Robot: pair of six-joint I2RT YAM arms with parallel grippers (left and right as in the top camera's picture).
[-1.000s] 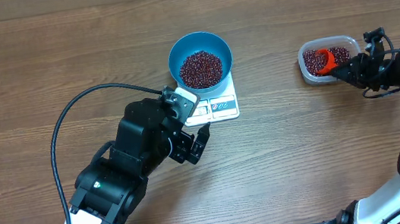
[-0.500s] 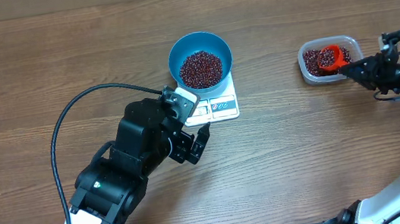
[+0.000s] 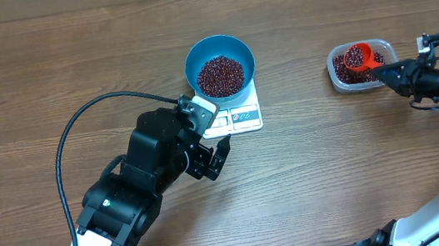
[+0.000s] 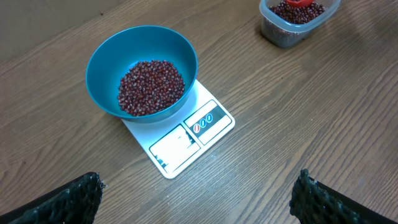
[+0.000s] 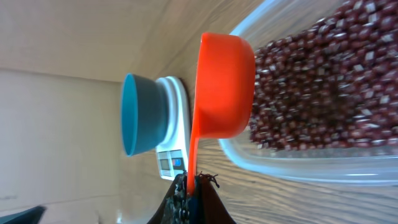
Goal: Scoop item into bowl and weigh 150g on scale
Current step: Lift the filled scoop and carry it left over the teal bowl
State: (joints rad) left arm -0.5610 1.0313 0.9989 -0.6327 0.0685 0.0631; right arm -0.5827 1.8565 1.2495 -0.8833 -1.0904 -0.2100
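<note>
At the tub, right claw (image 3: 385,74): clenched on the thin handle of the orange scoop (image 3: 359,59), pinching it at the handle end
Scoop: cup hangs over the clear tub (image 3: 336,76), toward its far side in the overhead view, above the beans (image 3: 349,74) in it; the cup is full of beans
Bowl: blue bowl (image 3: 192,62) sits on the white scale (image 3: 241,119), well apart from the tub across bare table (image 3: 317,161); it holds a low mound of beans in the middle
Scale display: too small for us to read
Left claw (image 3: 214,159): released, jaws wide, holding nothing, near the scale's front edge, not touching it
Step, as we judge it: carry a scoopful from tub to bowl
How to do it well: we'd keep the cup level so nothing rolls off, clear the tub rim before moving sideways, stop over the bowl centre, then tip slowly by rolling the wrist; small pours near target, since overshoot means taking beans back out
Risk: bumping the bowl rim could shift it on the scale and spoil the reading
</note>
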